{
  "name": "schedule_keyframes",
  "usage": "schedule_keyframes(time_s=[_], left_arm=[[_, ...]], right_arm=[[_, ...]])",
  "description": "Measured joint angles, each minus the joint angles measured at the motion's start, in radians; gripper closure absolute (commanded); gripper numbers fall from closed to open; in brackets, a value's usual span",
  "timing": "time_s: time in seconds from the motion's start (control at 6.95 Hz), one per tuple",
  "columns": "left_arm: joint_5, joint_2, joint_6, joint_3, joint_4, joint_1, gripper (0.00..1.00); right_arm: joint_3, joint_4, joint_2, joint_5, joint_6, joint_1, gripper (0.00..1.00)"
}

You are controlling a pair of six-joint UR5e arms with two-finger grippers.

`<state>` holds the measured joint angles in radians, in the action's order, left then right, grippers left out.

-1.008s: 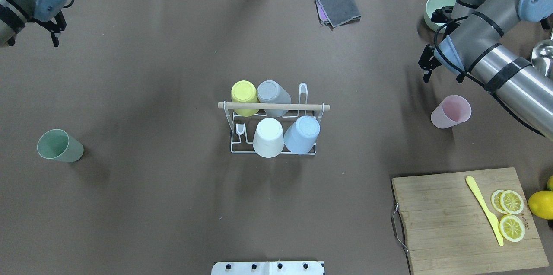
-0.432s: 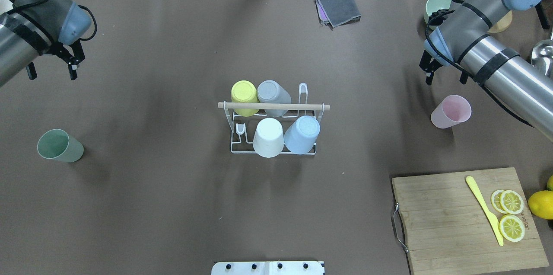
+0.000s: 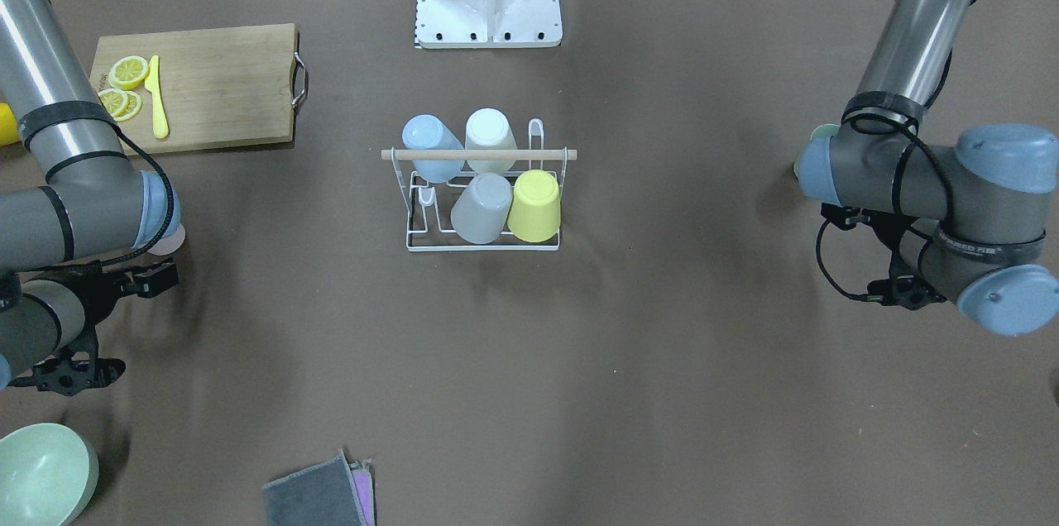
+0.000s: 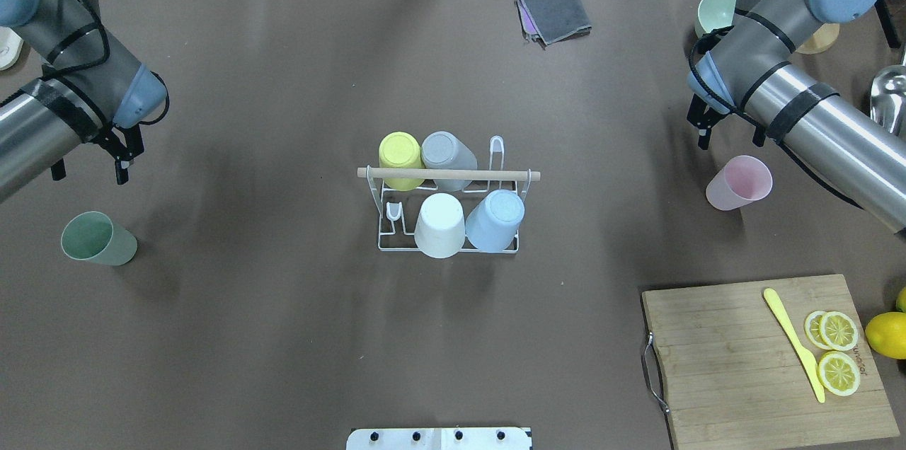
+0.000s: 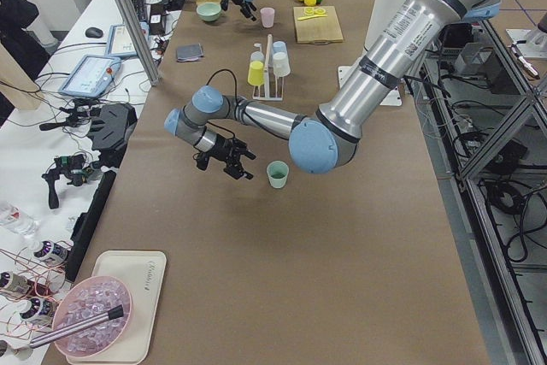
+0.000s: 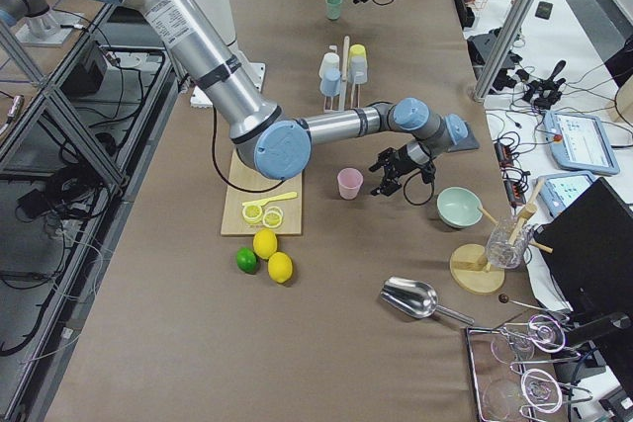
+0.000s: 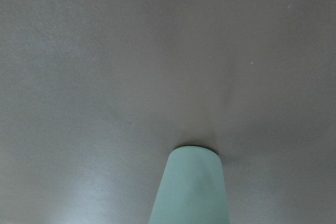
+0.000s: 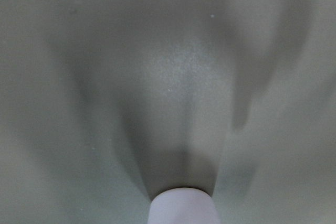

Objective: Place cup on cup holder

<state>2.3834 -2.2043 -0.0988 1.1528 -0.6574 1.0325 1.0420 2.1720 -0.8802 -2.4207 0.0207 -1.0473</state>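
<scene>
The white wire cup holder (image 4: 383, 238) with a wooden dowel handle (image 4: 448, 174) stands mid-table and carries yellow, grey, white and blue cups upside down. A green cup (image 4: 98, 239) stands upright at the left and shows low in the left wrist view (image 7: 191, 187). A pink cup (image 4: 738, 182) stands upright at the right and shows low in the right wrist view (image 8: 184, 205). My left gripper (image 4: 88, 165) is open and empty, just beyond the green cup. My right gripper (image 4: 729, 137) is open and empty, just beyond the pink cup.
A wooden cutting board (image 4: 736, 365) with lemon slices and a yellow knife lies at the near right, with a lemon (image 4: 888, 334) beside it. A folded grey cloth (image 4: 554, 11) and a green bowl (image 4: 713, 8) sit at the far side. A metal scoop (image 4: 888, 90) lies at the right edge.
My left arm has swung in from the far left corner toward the green cup. My right gripper has shifted a little closer to the pink cup. Both stay open; the cups have not moved.
</scene>
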Motion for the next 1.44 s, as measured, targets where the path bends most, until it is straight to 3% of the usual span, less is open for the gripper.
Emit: schedule_keyframes(time_s=[1.3, 1.44], left_arm=[[0.009, 0.134, 0.005, 0.083, -0.037, -0.119, 0.04], [0.01, 0.152, 0.006, 0.092, -0.039, -0.128, 0.23]], right_arm=[[-0.063, 0.146, 0.015, -0.002, -0.148, 0.048, 0.02], [-0.068, 0.146, 0.012, -0.002, -0.149, 0.054, 0.05]])
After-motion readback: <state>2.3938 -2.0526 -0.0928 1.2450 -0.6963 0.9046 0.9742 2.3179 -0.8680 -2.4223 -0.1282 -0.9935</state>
